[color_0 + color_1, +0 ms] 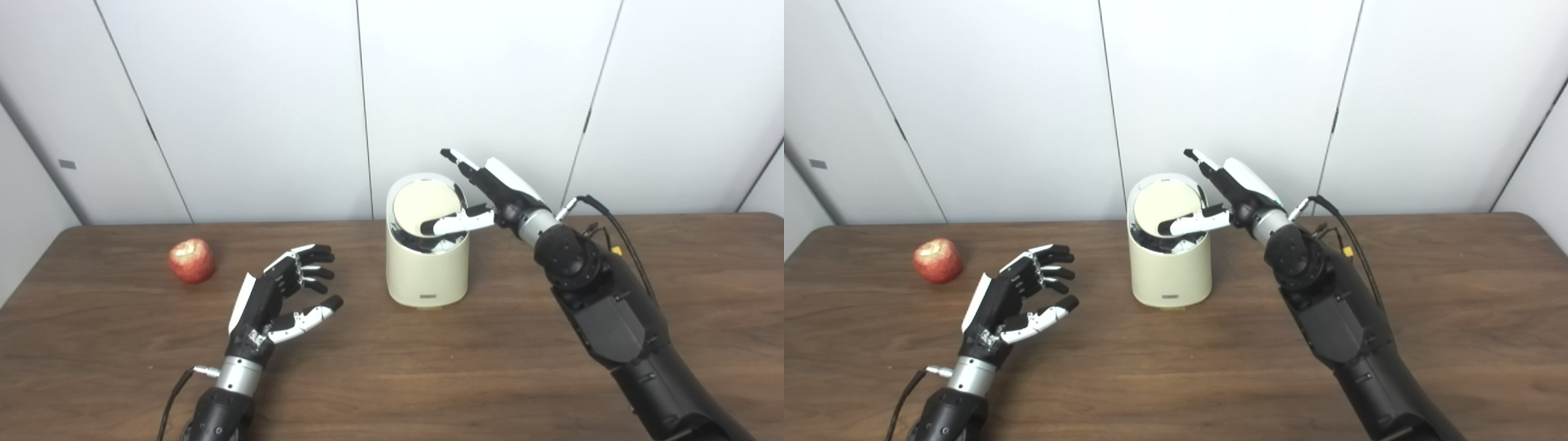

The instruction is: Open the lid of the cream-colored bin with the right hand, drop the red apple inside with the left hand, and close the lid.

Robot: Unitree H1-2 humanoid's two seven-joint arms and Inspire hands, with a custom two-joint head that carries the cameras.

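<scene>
Wooden table (551,380) first: my right hand (490,196), fingers spread, thumb pressing the cream bin (427,269) lid (424,207), seemingly tilting it open. My left hand (275,300) waits partly closed, empty; red apple (192,260) sits left, untouched.

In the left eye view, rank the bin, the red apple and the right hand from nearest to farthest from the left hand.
Measured from the left hand:
1. Red apple, on the table to its left and a bit farther back.
2. Cream-colored bin, to its right at table centre.
3. Right hand, beyond the bin, thumb on the tilted lid.
</scene>
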